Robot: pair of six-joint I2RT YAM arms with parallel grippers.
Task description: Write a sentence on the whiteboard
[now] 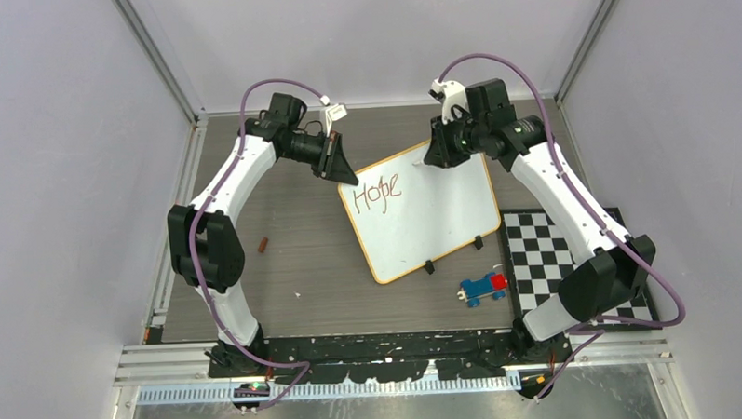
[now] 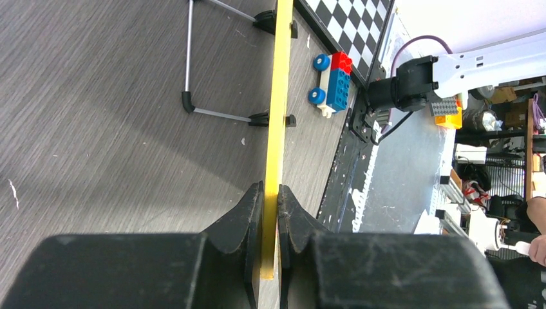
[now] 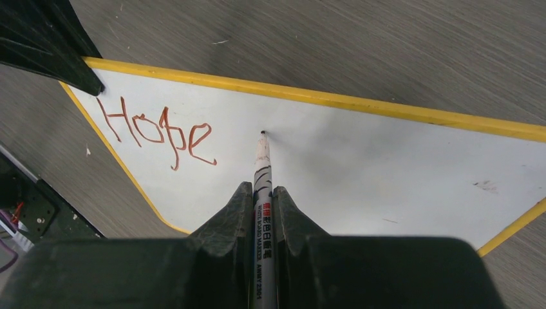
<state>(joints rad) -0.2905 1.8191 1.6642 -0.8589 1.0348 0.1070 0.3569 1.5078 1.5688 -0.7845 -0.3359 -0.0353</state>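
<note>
The whiteboard (image 1: 433,221) lies tilted on the table, and in the left wrist view only its yellow rim (image 2: 278,116) shows, edge-on. My left gripper (image 1: 344,173) (image 2: 270,190) is shut on the rim at the board's far left corner. Of the sentence, only the reddish word "Hope" (image 1: 371,195) (image 3: 158,132) stands near that corner. My right gripper (image 1: 437,156) (image 3: 263,190) is shut on a white whiteboard marker (image 3: 262,170). The marker's dark tip sits at the board surface just right of "Hope"; whether it touches I cannot tell.
A blue and red brick car (image 1: 483,288) (image 2: 333,80) sits near the board's front edge. A checkered mat (image 1: 555,259) (image 2: 351,26) lies at the right. A small reddish-brown cap (image 1: 265,243) rests on the table to the left. Two black clips (image 1: 430,266) grip the board's near rim.
</note>
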